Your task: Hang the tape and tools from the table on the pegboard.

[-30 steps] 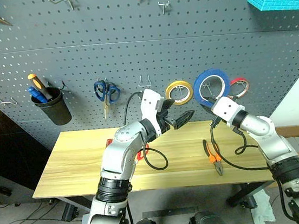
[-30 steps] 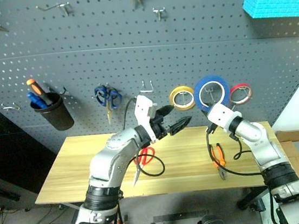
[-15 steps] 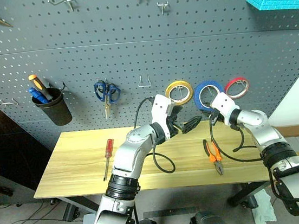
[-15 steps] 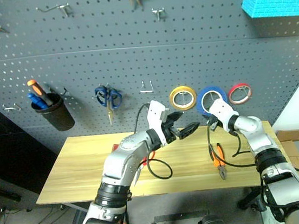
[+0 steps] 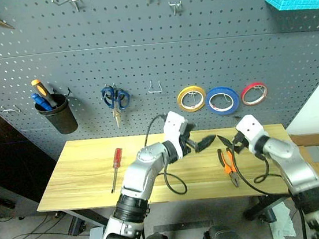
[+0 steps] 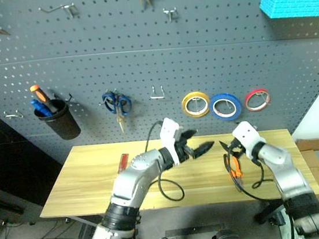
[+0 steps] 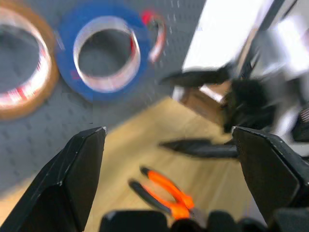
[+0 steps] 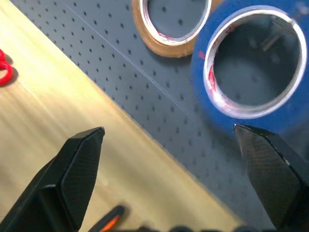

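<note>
Two robot arms extend over a light wooden tabletop (image 5: 85, 175). Each arm is built of rounded silver-grey metallic segments joined by black ribbed collars. Each wrist ends in a white, boxy housing. From each housing projects a black pincer: the left pincer (image 5: 204, 143) and the right pincer (image 5: 228, 144) each have two tapered, matte black fingers (image 7: 72, 183) with wedge-like, faceted outer faces narrowing to pointed tips. A black cable loops from the left arm's white wrist housing down over the tabletop and back up. A second black cable hangs in a curve below the right arm's forearm, near the tabletop's edge.
</note>
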Controlling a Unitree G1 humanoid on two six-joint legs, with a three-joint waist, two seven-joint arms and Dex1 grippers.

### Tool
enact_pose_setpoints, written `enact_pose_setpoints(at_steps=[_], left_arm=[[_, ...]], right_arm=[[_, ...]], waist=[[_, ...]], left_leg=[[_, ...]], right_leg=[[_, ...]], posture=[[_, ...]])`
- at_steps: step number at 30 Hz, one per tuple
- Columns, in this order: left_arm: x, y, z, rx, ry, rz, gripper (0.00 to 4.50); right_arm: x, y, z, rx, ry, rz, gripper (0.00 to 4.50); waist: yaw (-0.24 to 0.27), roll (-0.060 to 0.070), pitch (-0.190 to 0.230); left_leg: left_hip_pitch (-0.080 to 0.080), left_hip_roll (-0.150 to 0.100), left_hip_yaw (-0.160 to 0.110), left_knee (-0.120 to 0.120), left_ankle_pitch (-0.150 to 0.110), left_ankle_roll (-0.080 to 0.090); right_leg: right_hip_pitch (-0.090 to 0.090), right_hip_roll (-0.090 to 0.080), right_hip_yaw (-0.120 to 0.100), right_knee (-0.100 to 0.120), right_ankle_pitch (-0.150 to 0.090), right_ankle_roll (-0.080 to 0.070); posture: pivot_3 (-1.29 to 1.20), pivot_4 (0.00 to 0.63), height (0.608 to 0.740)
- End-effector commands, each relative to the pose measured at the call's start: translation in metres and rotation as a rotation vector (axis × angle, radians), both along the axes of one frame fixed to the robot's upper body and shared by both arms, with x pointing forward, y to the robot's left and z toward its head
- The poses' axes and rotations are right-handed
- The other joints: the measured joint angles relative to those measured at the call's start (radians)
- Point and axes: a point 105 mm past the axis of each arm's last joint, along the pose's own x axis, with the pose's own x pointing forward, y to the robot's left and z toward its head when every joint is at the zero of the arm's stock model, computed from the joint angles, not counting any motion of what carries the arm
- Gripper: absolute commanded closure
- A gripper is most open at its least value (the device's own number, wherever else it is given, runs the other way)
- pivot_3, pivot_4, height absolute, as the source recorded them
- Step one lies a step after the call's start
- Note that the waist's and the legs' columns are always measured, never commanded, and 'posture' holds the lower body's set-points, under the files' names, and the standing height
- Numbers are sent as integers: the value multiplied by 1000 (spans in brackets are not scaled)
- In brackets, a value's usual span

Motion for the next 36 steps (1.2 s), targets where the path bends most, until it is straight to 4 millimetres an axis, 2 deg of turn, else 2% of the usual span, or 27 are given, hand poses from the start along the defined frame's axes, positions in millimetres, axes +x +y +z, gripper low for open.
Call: enact_pose_setpoints(at_steps=[1, 5, 8, 11, 16, 18, 25, 33, 36], left_arm=[[-13, 1, -11, 54, -16, -23, 0], [-29, 8, -30, 87, 37, -49, 0], [-38, 21, -43, 117, 72, -37, 0], [-43, 26, -45, 129, 82, -28, 0], [-41, 37, -41, 137, 90, 17, 0], [-44, 44, -40, 141, 94, 33, 0], [-54, 56, -37, 153, 118, 65, 0], [-65, 49, -33, 124, 142, 68, 0], [-67, 48, -32, 120, 148, 72, 0]], right_arm=[[-21, 8, 1, 77, 135, -82, 53], [-19, 7, -9, 159, 282, -232, 53], [-5, -3, -20, 215, 399, -400, 53], [2, -6, -23, 259, 473, -476, 53], [18, -19, -33, 361, 590, -657, 53], [21, -19, -35, 399, 622, -690, 53], [35, -11, -39, 355, 633, -654, 53], [36, 3, -53, 314, 673, -605, 53], [35, 2, -61, 289, 682, -598, 53]], waist=[[-6, 0, 6], [-13, -1, 30], [-13, -1, 46], [-6, -2, 58], [11, -2, 70], [17, -3, 78], [19, 0, 109], [21, -1, 131], [21, -1, 136]], left_leg=[[1, 1, 1, 0, 0, 0], [5, 1, 2, 1, 0, 0], [6, 0, 2, 1, -1, -2], [4, 0, 2, 1, 0, 0], [-16, 0, 6, 0, -2, 3], [-17, 0, 6, 0, -3, 4], [-17, 0, 7, -1, -6, 6], [-17, 0, 7, 0, -6, 6], [-17, 1, 7, -1, -6, 6]], right_leg=[[0, 0, 1, 0, 0, 0], [0, 0, 4, 2, 1, -8], [0, 0, 5, 1, 1, -9], [-1, 0, 5, 1, 1, -10], [-19, 0, 6, 1, 2, -3], [-21, 0, 6, 1, 3, -4], [-21, 0, 7, -1, -1, 2], [-21, -1, 7, -1, -1, 2], [-21, -1, 7, -1, -1, 3]], posture=[[-25, 157, 740], [-31, 178, 740], [-19, 202, 740], [0, 222, 740], [40, 252, 740], [53, 258, 740], [91, 278, 740], [123, 295, 740], [133, 298, 740]])
